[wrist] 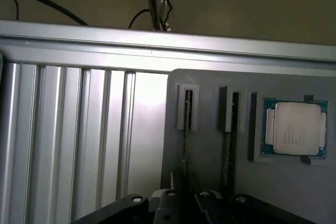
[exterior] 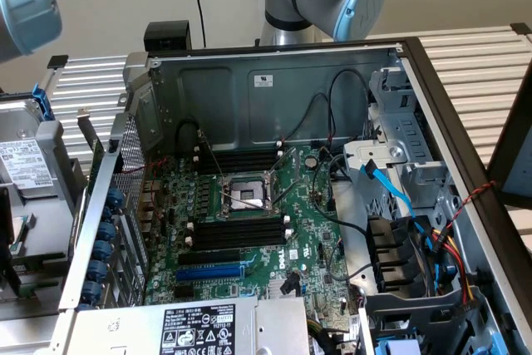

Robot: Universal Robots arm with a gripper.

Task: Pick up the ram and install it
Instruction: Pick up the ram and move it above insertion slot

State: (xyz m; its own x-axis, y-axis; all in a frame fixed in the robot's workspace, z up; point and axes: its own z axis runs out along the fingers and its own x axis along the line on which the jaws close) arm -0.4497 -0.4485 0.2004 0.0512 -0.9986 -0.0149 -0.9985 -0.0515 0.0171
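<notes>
Ram [wrist: 185, 145] on edge in grey holder [wrist: 210, 153] slot, long axis apparently running toward jaws; jaw state: cannot tell.

You are looking at print that is too small to read anywhere. The black label [exterior: 197, 327] on the power supply [exterior: 278, 322] is showing white lines and certification marks. The white sticker [exterior: 263, 80] on the case wall [exterior: 216, 97] and the processor lid [wrist: 295, 128] are showing only faint marks.
</notes>
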